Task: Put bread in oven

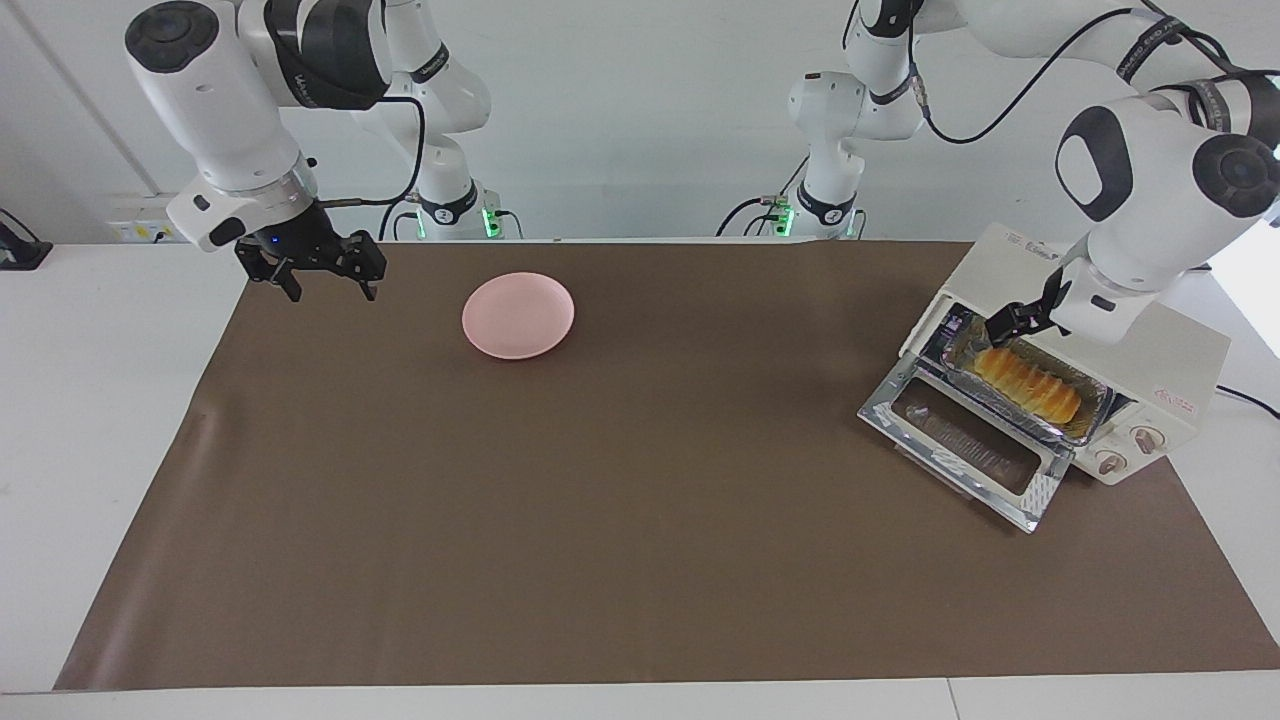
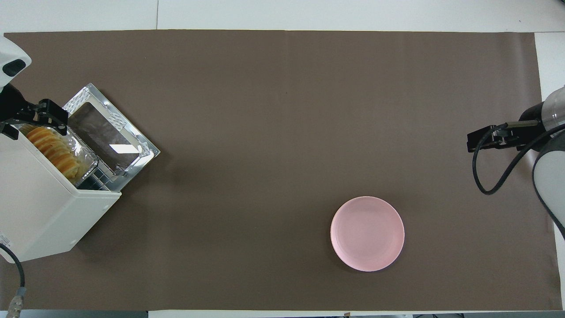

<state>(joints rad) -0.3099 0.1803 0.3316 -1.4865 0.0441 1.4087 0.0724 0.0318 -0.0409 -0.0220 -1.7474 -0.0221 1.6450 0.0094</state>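
The bread (image 1: pixel 1030 385) is a ridged golden loaf lying in a crinkled foil tray (image 1: pixel 1085 425) on the rack in the mouth of the cream-white oven (image 1: pixel 1180 375). The oven's glass door (image 1: pixel 975 445) is dropped open. My left gripper (image 1: pixel 1022 322) is at the end of the bread nearer the robots, with its fingers open above that end. In the overhead view the left gripper (image 2: pixel 33 128) is over the end of the bread (image 2: pixel 55 150) by the oven (image 2: pixel 44 207). My right gripper (image 1: pixel 328 288) waits open and empty above the right arm's end of the mat.
A round pink plate (image 1: pixel 518 315) lies empty on the brown mat (image 1: pixel 600 520), nearer the robots and toward the right arm's end; it also shows in the overhead view (image 2: pixel 367 233). The open oven door (image 2: pixel 110 132) juts out over the mat.
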